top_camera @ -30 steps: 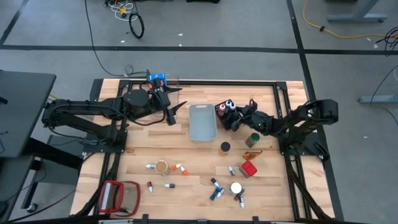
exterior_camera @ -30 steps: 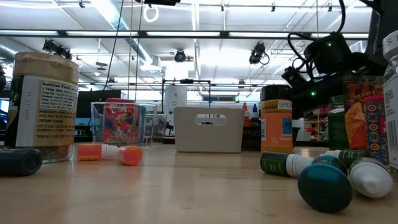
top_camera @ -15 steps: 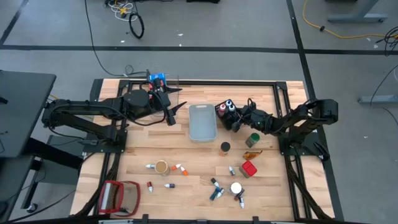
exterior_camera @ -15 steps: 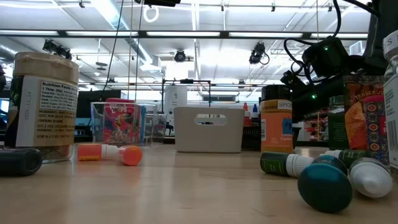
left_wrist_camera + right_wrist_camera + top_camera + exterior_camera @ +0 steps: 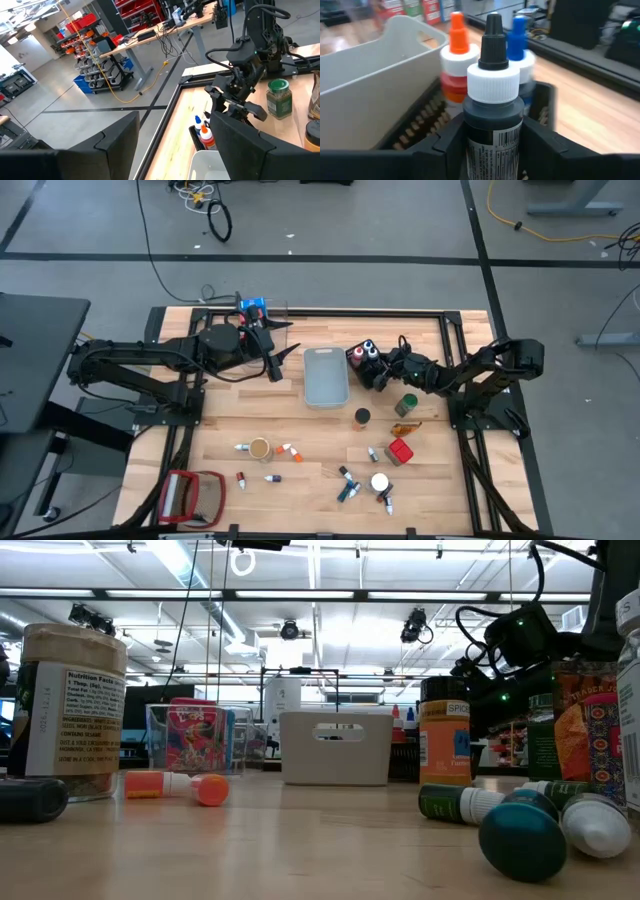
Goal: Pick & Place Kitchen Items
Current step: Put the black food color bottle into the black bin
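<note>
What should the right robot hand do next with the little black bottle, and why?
Probably open a bit wider and back away. The black bottle stands upright between the right gripper's fingers, already in the black bin beside the orange-capped bottle and blue-capped bottle.

Reading "Nutrition Facts" atop the label of the big jar (image 5: 72, 710), smaller lines below too tiny to make out. Showing "SPICE" on the orange-labelled jar (image 5: 445, 745). Bearing a barcode, digits unreadable, on the black-capped bottle (image 5: 493, 107). Showing "TRADER" on the packet at the right.
</note>
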Robot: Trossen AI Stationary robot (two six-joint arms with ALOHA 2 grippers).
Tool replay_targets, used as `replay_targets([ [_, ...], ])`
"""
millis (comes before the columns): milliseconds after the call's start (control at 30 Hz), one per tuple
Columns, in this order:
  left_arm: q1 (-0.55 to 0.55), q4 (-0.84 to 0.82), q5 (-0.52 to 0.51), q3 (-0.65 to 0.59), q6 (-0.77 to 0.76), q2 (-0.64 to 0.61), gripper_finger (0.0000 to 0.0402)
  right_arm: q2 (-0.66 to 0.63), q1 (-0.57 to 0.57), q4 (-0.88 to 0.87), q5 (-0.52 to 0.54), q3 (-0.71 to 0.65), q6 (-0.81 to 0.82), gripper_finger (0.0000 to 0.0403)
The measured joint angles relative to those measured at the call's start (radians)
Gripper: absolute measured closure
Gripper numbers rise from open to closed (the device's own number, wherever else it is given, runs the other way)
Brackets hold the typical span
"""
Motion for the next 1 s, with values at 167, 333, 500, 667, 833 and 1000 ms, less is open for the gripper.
replay_targets([
  [167, 0.0, 0.0, 0.0, 0.0, 0.0, 0.0, 0.015, 0.0, -0.001, 0.009, 0.018, 0.0, -0.007, 0.0194],
  [333, 0.0, 0.0, 0.0, 0.0, 0.0, 0.0, 0.015, 0.0, -0.001, 0.01, 0.062, 0.0, -0.018, 0.018],
  [500, 0.0, 0.0, 0.0, 0.0, 0.0, 0.0, 0.015, 0.0, -0.001, 0.052, 0.063, 0.0, -0.052, 0.0179],
  [667, 0.0, -0.019, 0.0, 0.0, -0.003, 0.0, 0.015, 0.0, -0.001, 0.13, 0.065, 0.0, -0.089, 0.0192],
  [833, 0.0, -0.05, 0.0, 0.0, -0.028, 0.0, 0.015, 0.0, -0.001, 0.099, 0.064, 0.0, -0.087, 0.0247],
  [1000, 0.0, -0.054, 0.0, 0.0, -0.035, 0.0, 0.015, 0.0, -0.001, 0.097, 0.062, 0.0, -0.065, 0.0286],
])
